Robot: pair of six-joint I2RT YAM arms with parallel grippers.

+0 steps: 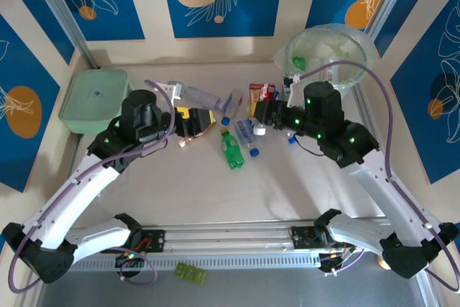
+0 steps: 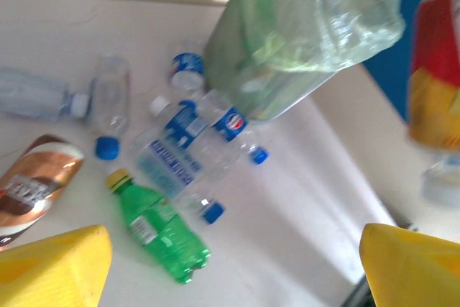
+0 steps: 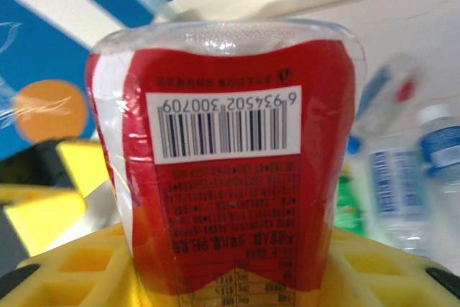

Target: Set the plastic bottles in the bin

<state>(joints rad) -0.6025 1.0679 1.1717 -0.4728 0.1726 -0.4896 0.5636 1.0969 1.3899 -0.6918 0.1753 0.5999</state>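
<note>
Seen from above, my left gripper (image 1: 195, 121) hung over the table (image 1: 187, 192) left of the middle, its jaws wide apart with nothing between them. My right gripper (image 1: 256, 113) reached in from the right, clamped on a red-labelled bottle (image 1: 261, 92) that stuck out on its far side. The bin (image 1: 359, 48) sat in the far right corner, with loose bottles right beside it. A green bottle (image 1: 231, 150) lay on its side between my two grippers and a little nearer, with clear bottles (image 1: 246, 134) just beside it on the right. A mint-green box (image 1: 93, 102) stood at the far left. Through my left wrist camera, my yellow fingers (image 2: 54, 267) sat in the two lower corners, well apart, with the bottom end of the green bottle showing between them. The green bottle (image 2: 158, 226) lay closest to them, the clear bottles (image 2: 176, 156) lay touching one another just past it, and the bin (image 2: 309, 26) rose beyond those. A brown-labelled bottle (image 2: 36, 185) lay off to one side, and the red-labelled bottle (image 2: 435, 84) showed as a blur at the other edge. Through my right wrist camera, the red-labelled bottle (image 3: 230, 156) stood right in front of the lens with its barcode towards me, seated between my yellow fingers (image 3: 79, 271), which gripped it. The clear bottles (image 3: 395, 177) lay blurred on the table behind it.
</note>
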